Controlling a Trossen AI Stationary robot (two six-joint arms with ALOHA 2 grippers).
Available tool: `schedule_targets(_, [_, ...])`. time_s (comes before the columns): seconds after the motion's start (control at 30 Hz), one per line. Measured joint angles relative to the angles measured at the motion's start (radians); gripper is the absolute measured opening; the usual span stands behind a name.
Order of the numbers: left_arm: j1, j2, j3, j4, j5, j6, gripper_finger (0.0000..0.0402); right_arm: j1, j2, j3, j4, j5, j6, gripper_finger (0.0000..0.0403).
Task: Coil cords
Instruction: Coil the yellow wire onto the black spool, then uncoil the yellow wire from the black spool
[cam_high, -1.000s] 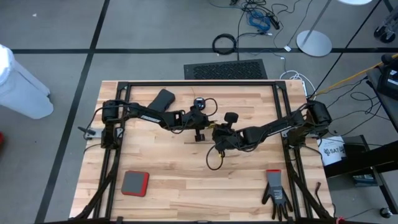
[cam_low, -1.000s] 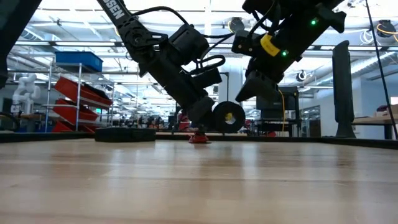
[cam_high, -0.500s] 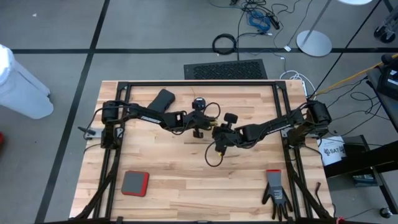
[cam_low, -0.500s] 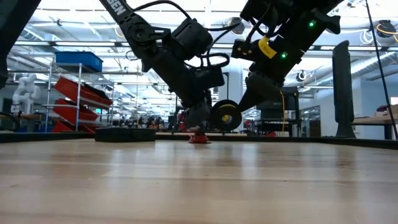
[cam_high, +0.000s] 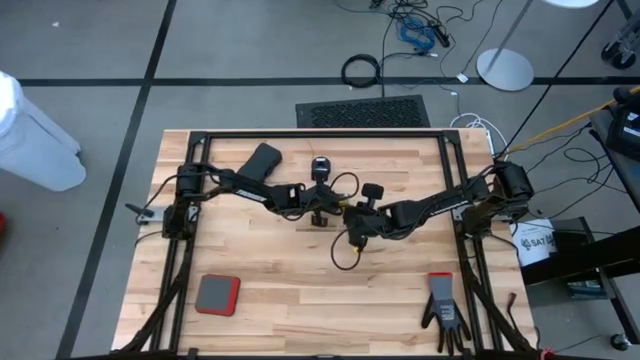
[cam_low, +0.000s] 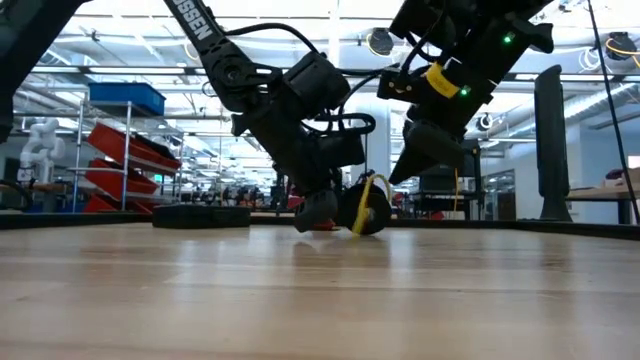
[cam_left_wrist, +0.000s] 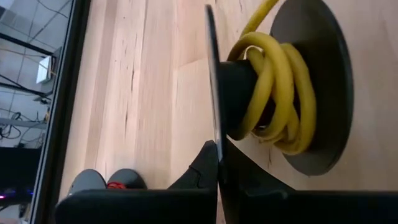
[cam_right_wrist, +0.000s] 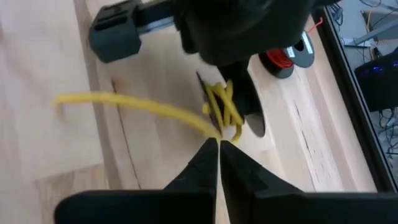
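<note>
Yellow cord (cam_left_wrist: 273, 93) wound in several loose turns round the hub of a small black reel (cam_left_wrist: 320, 81). Reel standing on edge just above the wood at mid-table, seen in the low view with yellow cord crossing its face. One free end trailing out from the reel over the boards, looped toward the near side of the table (cam_high: 400, 310) in the high view.

Left gripper (cam_left_wrist: 214, 149) clamped tight on the thin flange of the reel, reaching in from the left side of the table. Right gripper (cam_right_wrist: 217, 142) closed to a narrow point, pinching the yellow cord just beside the reel, reaching in from the right. Both grippers almost touching at the middle of the table.

Second black reel (cam_right_wrist: 283, 59) with reddish-brown cord lying flat on the wood just behind, apart from both grippers.

Farther out: black wedge-shaped block (cam_high: 262, 158) near the far left, red-and-grey pad (cam_high: 217, 294) at the near left, dark glove (cam_high: 443, 312) at the near right.
</note>
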Motion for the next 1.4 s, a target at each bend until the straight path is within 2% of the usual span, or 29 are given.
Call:
schedule_targets(0.4, [0.0,0.0,-0.001,-0.004,0.004,-0.009,0.0,0.058,-0.001,-0.085,0.089,0.052,0.031,0.0062])
schedule_targets(0.53, [0.0,0.0,-0.002,-0.005,0.005,-0.01,0.0,0.076,-0.001,-0.113,0.117,-0.035,0.095,0.0064])
schedule_targets(0.7, [-0.003,0.0,-0.002,-0.006,0.005,-0.012,0.0,0.128,-0.001,-0.162,0.27,-0.105,0.14,0.0064])
schedule_targets(0.97, [-0.003,0.001,-0.002,-0.007,0.006,-0.03,0.0,0.155,-0.001,-0.245,0.499,-0.106,0.178,0.0064])
schedule_targets(1.4, [-0.003,0.002,-0.003,-0.007,0.006,-0.035,0.0,0.106,0.0,-0.278,0.542,-0.097,0.208,0.0063])
